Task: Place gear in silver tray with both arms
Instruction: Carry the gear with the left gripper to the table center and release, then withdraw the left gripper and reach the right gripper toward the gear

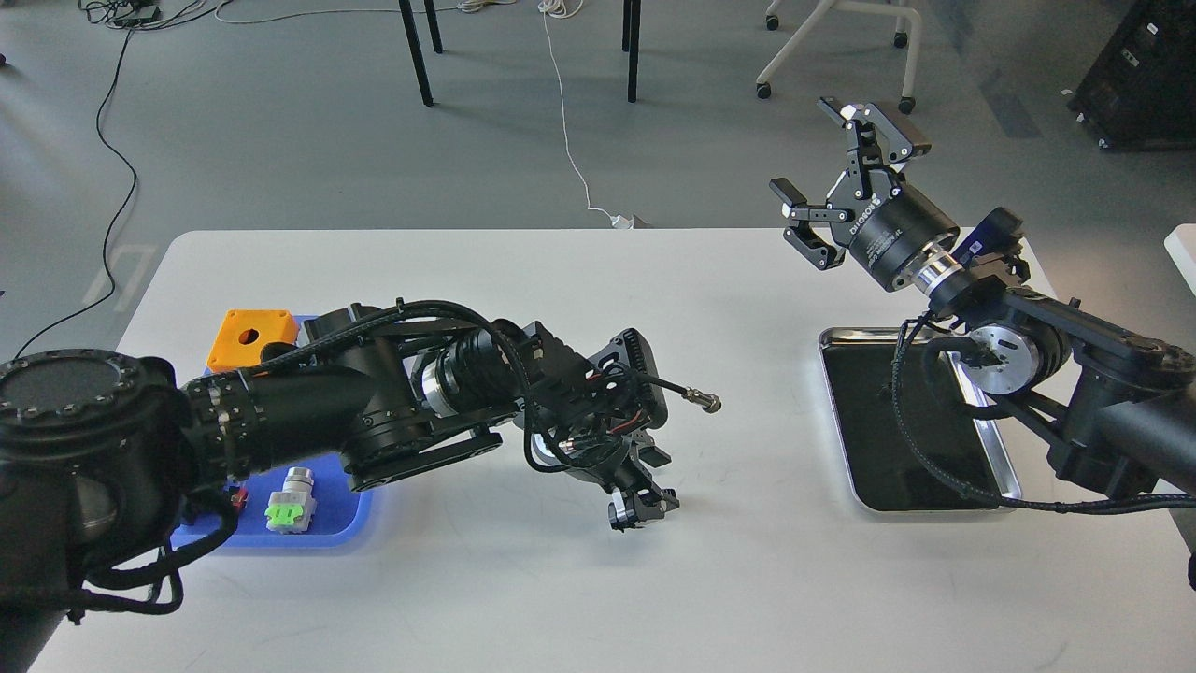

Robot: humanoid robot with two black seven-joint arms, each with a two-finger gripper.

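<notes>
Your left arm [280, 411] fills the foreground, its gripper [640, 505] low over the table, spread unreadable. Silver tray [846, 439] right, empty. Right gripper [846, 178] wide open, empty. Gear not identifiable; likely among blue tray [341, 533] parts: probably rigid, slippery, so grip the rim.

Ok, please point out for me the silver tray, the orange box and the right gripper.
silver tray [839, 411]: head view, on its left rim.
orange box [231, 350]: head view, on its top face, left of the hole.
right gripper [832, 168]: head view, midway between its open fingertips.
</notes>
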